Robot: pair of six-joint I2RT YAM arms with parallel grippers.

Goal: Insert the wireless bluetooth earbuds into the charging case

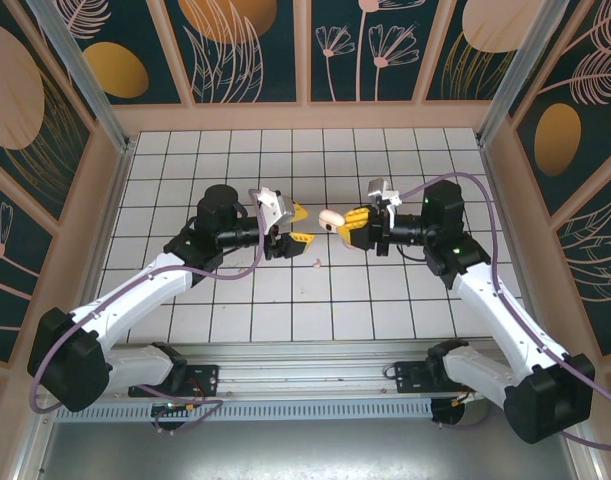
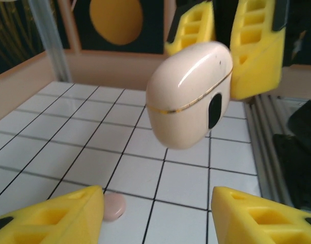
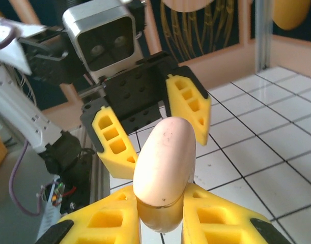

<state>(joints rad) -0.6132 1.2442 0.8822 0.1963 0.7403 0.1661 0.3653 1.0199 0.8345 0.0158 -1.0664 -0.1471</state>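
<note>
The charging case [image 3: 163, 157] hangs closed above the white tiles, its long axis running out of the right gripper [image 1: 347, 224], rounded end pointing at the left gripper [image 1: 298, 224]. The right jaws pinch the case's near end. The left jaws stand partly apart, holding nothing, just short of the case. One earbud [image 2: 113, 206] lies on a tile below the case.

The case [image 1: 330, 218] hangs above the middle of the worktop [image 1: 385, 300], clamped in the right pincer [image 1: 347, 228] on its right. The left pincer [image 1: 299, 225] faces it from the left, jaws apart, not touching it. A bud [image 1: 316, 264] lies on the worktop just nearer, under the gap between the pincers.
</note>
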